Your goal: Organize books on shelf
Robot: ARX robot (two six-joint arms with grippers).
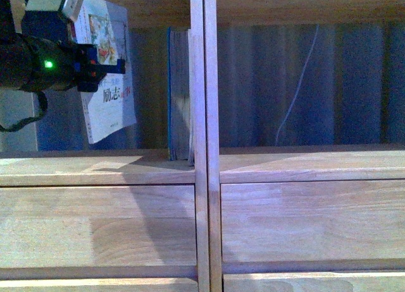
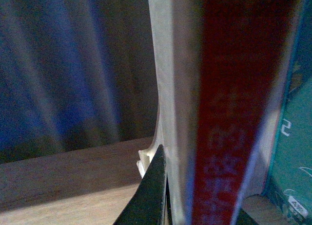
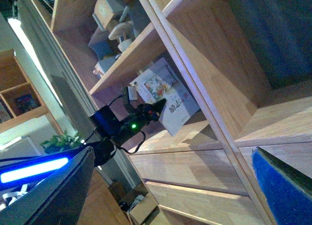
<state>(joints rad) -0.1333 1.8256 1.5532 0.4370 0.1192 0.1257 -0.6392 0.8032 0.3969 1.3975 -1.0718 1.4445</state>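
Observation:
My left gripper [image 1: 95, 66] is shut on the thin softcover book [image 1: 109, 83] and holds it tilted, clear of the board, inside the shelf's [image 1: 204, 172] left compartment. In the left wrist view the book's red spine [image 2: 229, 113] fills the space by a black finger [image 2: 152, 196]. The thicker teal book [image 1: 180, 96] stands upright against the centre divider, apart from the held book; its teal cover [image 2: 292, 152] shows just beyond the spine. My right gripper [image 3: 170, 186] is open and holds nothing, away from the shelf front. From there I see the softcover [image 3: 170, 101] in the left arm's grip.
Plain drawer fronts [image 1: 95, 229] lie below the compartments. The right compartment holds a thin white cable [image 1: 297, 83] against a dark backdrop. Pale objects [image 3: 112, 30] sit in higher compartments. A small wooden unit [image 3: 22, 96] and a plant [image 3: 61, 142] stand off to one side.

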